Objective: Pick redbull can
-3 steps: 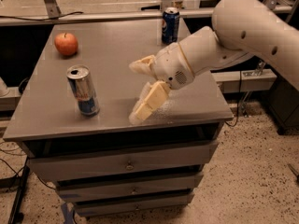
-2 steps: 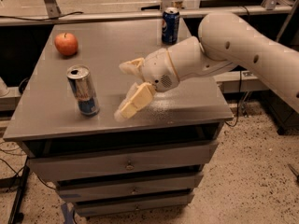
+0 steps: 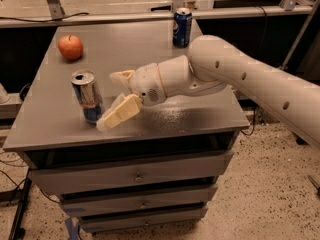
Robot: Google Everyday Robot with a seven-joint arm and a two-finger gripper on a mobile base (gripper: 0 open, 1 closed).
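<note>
Lab or workshop: grey metal drawer cabinet, speckled hard floor, loose black cables, metal frame struts behind. Cream gripper above cabinet's front-left, fingers spread.

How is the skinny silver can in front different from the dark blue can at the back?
The slim silver-and-blue can is narrower; the dark-blue can is wider. The slim can stands near the grey table's front edge, the dark-blue can at the back. The open cream gripper is beside the slim can, not the dark-blue can. Both stand upright.
</note>
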